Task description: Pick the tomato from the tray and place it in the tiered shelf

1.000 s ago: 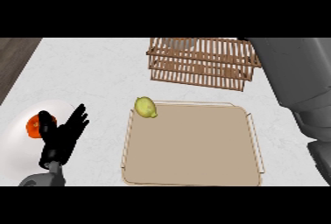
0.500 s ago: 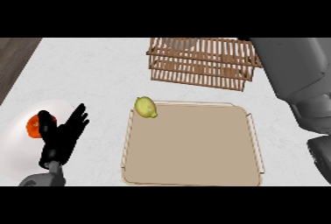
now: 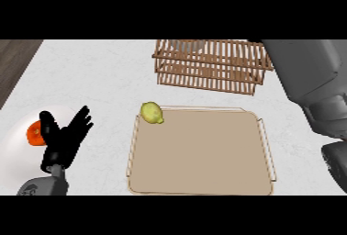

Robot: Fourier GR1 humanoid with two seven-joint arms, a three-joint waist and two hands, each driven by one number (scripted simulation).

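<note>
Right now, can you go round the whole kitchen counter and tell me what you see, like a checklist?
Surface: white counter, dark wood strip at far left.
Job's things: yellow-green fruit on the tan tray, in its far-left corner; wooden tiered shelf beyond the tray.
Clutter: orange-red item on a white plate, left of the tray, partly hidden.
Hands: left hand open, fingers up, over the plate; right hand not seen, only its grey arm.
Cables: nothing seen.
Surroundings: nothing seen.

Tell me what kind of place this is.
Most likely a kitchen counter: a pale, marbled countertop carries a beige tray with a yellow-green fruit at its corner, a wooden slatted tiered shelf behind, and a white plate holding something orange-red.
</note>
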